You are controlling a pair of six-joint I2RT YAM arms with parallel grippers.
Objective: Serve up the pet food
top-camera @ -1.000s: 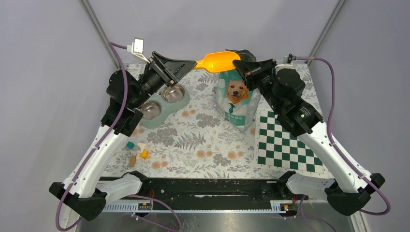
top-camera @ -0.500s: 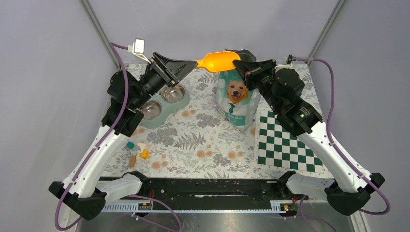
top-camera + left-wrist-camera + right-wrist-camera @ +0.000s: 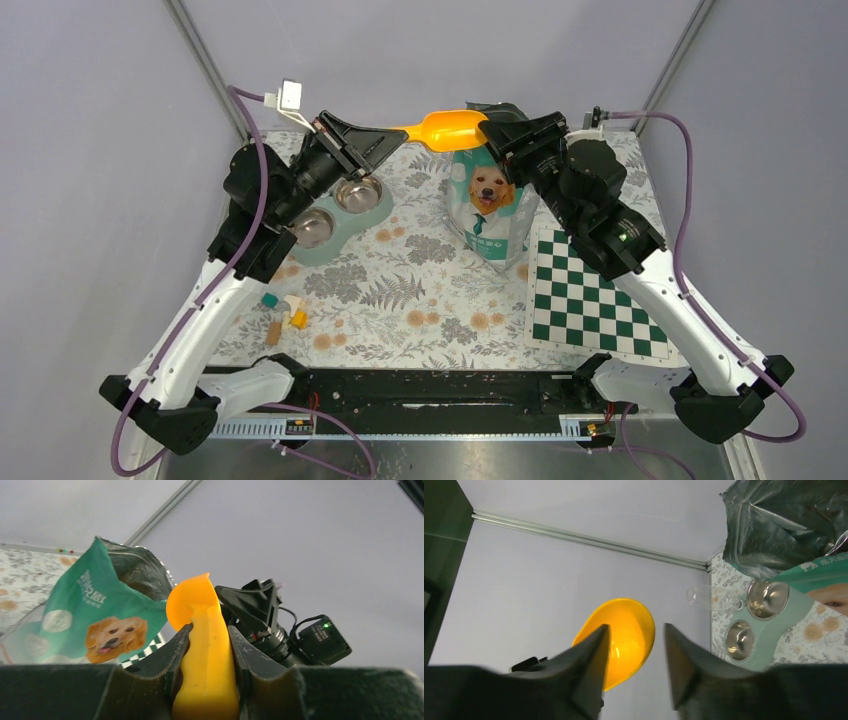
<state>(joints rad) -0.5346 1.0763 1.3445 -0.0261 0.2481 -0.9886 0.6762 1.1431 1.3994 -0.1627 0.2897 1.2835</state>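
Note:
An orange scoop (image 3: 445, 128) hangs level in the air above the back of the table. My left gripper (image 3: 395, 133) is shut on its handle (image 3: 205, 650), with both jaws pressed against it. My right gripper (image 3: 488, 135) stands open at the scoop's bowl end (image 3: 624, 635), one finger in front of the bowl and a clear gap to the other. The green pet food bag (image 3: 487, 205) with a dog picture stands open-topped just below the scoop. The pet food itself is hidden; no pellets show in the scoop. Two steel bowls (image 3: 358, 193) (image 3: 313, 227) sit in a pale green feeder on the left.
A green-and-white chequered board (image 3: 590, 300) lies at the right. Small coloured blocks (image 3: 285, 315) lie at the front left of the flowered mat. A white plug (image 3: 287, 95) on a purple cable hangs near the left arm.
My right gripper's jaws have opened off the scoop's bowl end. My left jaws have closed in on the handle, and the scoop has shifted slightly left.

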